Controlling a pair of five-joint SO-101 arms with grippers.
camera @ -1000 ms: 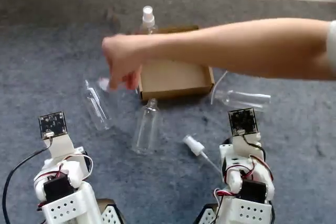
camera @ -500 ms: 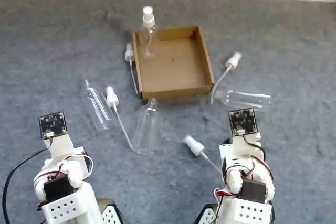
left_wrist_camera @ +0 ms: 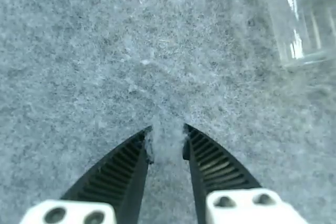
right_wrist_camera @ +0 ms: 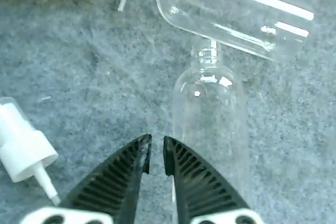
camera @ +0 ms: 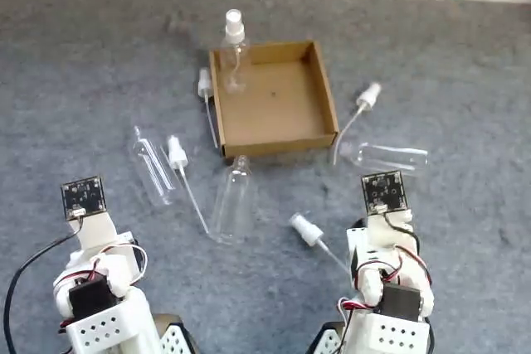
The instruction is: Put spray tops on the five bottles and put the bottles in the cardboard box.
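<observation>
Right now I have both arms at the bottom edge of the high view. My left tool (left_wrist_camera: pixel 167 140) is parted a little and holds nothing, only grey surface (camera: pixel 83 64) beneath it. My right tool (right_wrist_camera: pixel 156 150) has its jaws almost together with a sliver between them, and it is also empty.

The cardboard box (camera: pixel 282 109) sits open in the upper middle of the frame, shallow and brown. A capped bottle (camera: pixel 235 51) stands upright in its upper left corner, clear with a white spray top on.

Three clear uncapped bottles lie on their sides below the box: the left bottle (camera: pixel 152 167), the middle bottle (camera: pixel 232 201) with its neck just below the box's near wall, and the right bottle (camera: pixel 386 157). A further bottle (right_wrist_camera: pixel 210 108) lies just ahead of my right tool, its neck close to the right bottle.

Four white spray tops with thin tubes lie loose:
- the box-side top (camera: pixel 205 84) is just left of the box
- the long-tube top (camera: pixel 177 153) is between the left and middle bottles
- the right-hand top (camera: pixel 367 95) is right of the box
- the near top (camera: pixel 305 228) is close to my right arm
</observation>
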